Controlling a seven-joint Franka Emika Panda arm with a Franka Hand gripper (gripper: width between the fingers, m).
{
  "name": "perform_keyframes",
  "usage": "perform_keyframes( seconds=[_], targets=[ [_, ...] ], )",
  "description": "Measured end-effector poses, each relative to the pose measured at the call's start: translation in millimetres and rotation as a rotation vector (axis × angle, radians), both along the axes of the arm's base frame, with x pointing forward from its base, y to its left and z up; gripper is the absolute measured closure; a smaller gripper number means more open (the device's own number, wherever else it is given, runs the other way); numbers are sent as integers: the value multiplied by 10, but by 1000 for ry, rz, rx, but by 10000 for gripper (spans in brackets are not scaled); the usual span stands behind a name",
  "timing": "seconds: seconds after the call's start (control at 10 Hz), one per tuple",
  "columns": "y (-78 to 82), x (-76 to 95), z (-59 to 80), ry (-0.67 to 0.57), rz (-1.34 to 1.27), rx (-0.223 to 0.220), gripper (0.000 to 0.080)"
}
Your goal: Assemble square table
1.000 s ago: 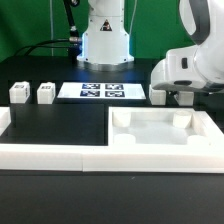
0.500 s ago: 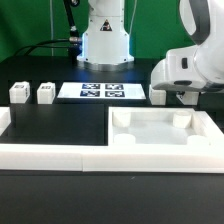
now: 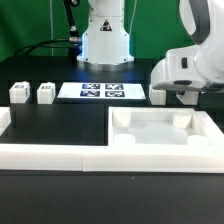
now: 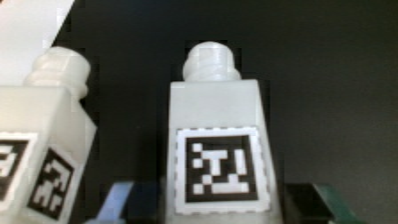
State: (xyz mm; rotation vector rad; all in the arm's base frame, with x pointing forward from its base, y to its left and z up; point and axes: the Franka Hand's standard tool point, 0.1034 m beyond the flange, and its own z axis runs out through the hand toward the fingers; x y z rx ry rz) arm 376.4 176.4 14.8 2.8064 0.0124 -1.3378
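Note:
In the wrist view a white table leg [image 4: 217, 120] with a black-and-white tag lies on the black table, its rounded peg pointing away. My gripper [image 4: 222, 207] is shut on it, one finger close along each side. A second tagged leg [image 4: 45, 120] lies just beside it. In the exterior view the gripper [image 3: 178, 97] is low at the exterior view's right, behind the white square tabletop [image 3: 160, 140], with its fingers mostly hidden. Two more legs [image 3: 17, 93] [image 3: 45, 93] lie at the left.
The marker board [image 3: 102, 91] lies flat at the middle back, in front of the robot base [image 3: 105, 40]. A long low white border wall [image 3: 50, 155] runs along the front, and the tabletop rests against it.
The jaws have come together on the leg. Arm and other parts look unmoved in the exterior view, but the gripped leg has shifted slightly right.

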Motion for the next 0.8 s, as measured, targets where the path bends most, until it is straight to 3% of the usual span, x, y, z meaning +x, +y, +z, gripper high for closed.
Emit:
perform_keyframes(
  seconds=[0.1,0.3,0.4,0.6,0.7,0.8],
  targets=[
    [-134,148,252,7,47,58,509],
    [-370,402,696,-46,5,89,509],
    [-437,426,884,-55,13,91,509],
    [-388,533,794,-205,5,100,508],
    [-403,555,816,-278,2,101,508],
    [-451,697,873,-330,16,126,508]
  ],
)
